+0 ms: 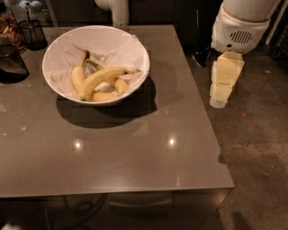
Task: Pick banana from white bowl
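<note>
The white bowl (46, 72) stands at the back left of the grey table (135, 148), lined with crumpled white paper. The banana (102, 76), long and strongly curved, lies across the middle of the bowl with its stem end pointing right. Shorter bananas (78, 78) lie beside and under it. My gripper (220, 96) hangs point down from the white arm (240, 27) at the right, off the table's right edge and over the floor. It is well to the right of the bowl and holds nothing.
A dark wire basket (32, 33) and a dark container (11, 64) stand at the table's back left, beside the bowl. A white post (118, 12) rises behind the table. The table's right edge (204, 112) lies between gripper and bowl.
</note>
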